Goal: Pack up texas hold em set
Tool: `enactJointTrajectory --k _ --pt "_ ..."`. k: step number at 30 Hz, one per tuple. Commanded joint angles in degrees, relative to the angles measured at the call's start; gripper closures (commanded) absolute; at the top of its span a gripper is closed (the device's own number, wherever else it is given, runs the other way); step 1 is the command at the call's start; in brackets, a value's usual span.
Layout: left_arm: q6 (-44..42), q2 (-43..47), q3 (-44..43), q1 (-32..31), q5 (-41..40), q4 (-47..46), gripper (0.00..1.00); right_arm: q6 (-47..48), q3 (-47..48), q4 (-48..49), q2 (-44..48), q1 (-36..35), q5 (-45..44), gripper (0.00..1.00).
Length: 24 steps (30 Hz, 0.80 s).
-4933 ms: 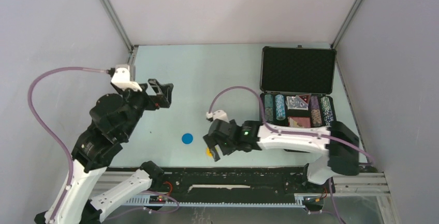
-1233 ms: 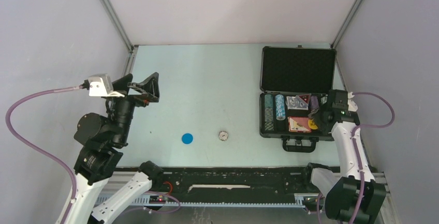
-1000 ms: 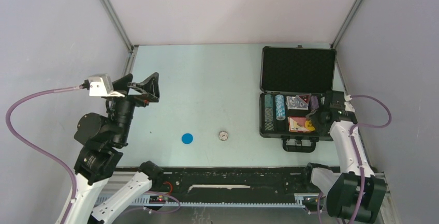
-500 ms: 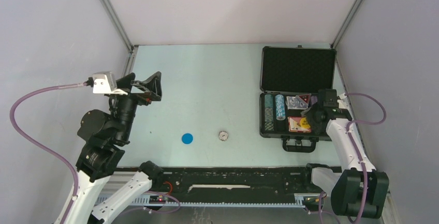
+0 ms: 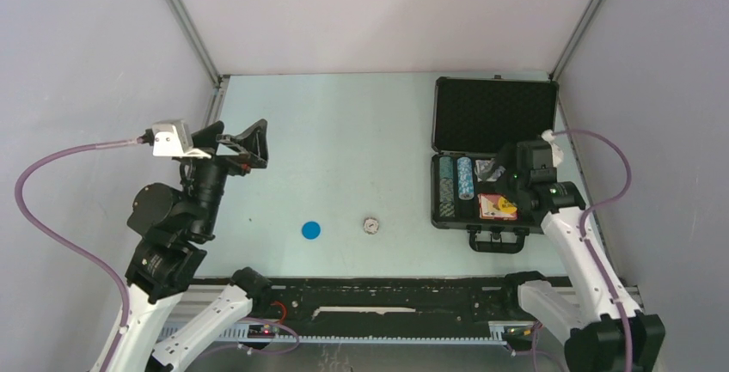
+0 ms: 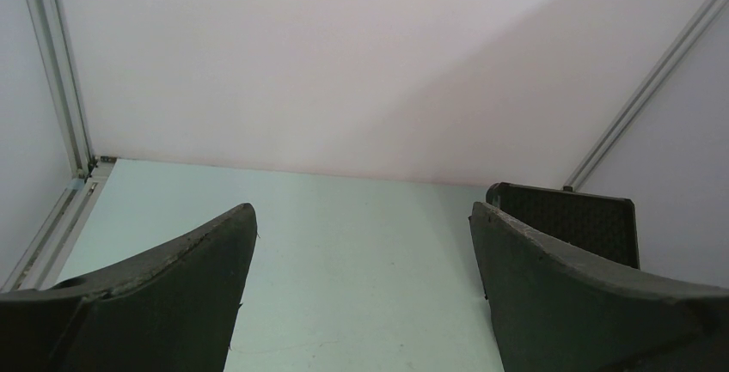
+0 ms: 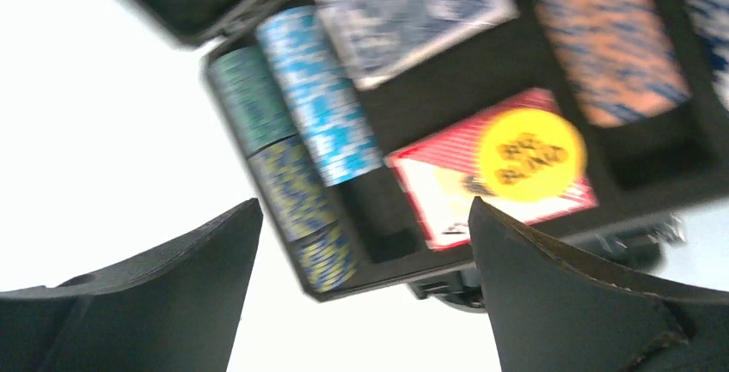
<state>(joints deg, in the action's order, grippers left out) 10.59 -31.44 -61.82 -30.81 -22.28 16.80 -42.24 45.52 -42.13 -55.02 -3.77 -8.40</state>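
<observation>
My right claw (image 7: 361, 217) is spread wide with nothing in it, hanging over the open case (image 5: 493, 116) at the right of the table (image 5: 344, 131), yellow button (image 7: 530, 154) sitting on the red deck (image 7: 434, 193). My left claw (image 6: 361, 217) is wide too. I'd grab the small round button (image 5: 370, 226) next: flat thing, so drop straight down and pinch its rim
</observation>
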Motion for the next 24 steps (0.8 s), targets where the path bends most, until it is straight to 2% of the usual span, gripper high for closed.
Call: enactJointTrajectory --k 1,4,9,11,17,22,24 --pt "1.0 0.7 0.7 0.3 0.4 -2.1 0.0 11.6 3.2 8.8 1.2 -7.5 10.4 0.0" --pt "1.0 0.8 1.0 0.3 -0.5 -2.1 0.0 14.3 5.1 13.6 -4.9 -16.9 14.1 0.0" --pt "0.6 1.4 1.7 0.3 -2.9 -2.7 0.0 19.0 10.9 22.5 -19.8 -40.7 8.6 0.0" --pt "0.4 1.7 1.8 0.3 -4.0 -2.8 0.0 19.7 14.8 24.0 -27.4 -46.5 8.9 0.0" --pt "0.1 3.8 3.1 0.3 -7.1 -4.0 0.0 24.1 31.2 22.4 -46.6 -58.7 9.2 0.01" --pt "0.1 3.9 3.1 0.3 -7.1 -4.2 0.0 26.6 46.0 16.1 -60.8 -63.6 8.5 0.0" --pt "-0.1 3.7 3.1 0.3 -7.2 -4.1 0.0 27.4 52.2 12.0 -66.3 -64.5 3.4 0.0"
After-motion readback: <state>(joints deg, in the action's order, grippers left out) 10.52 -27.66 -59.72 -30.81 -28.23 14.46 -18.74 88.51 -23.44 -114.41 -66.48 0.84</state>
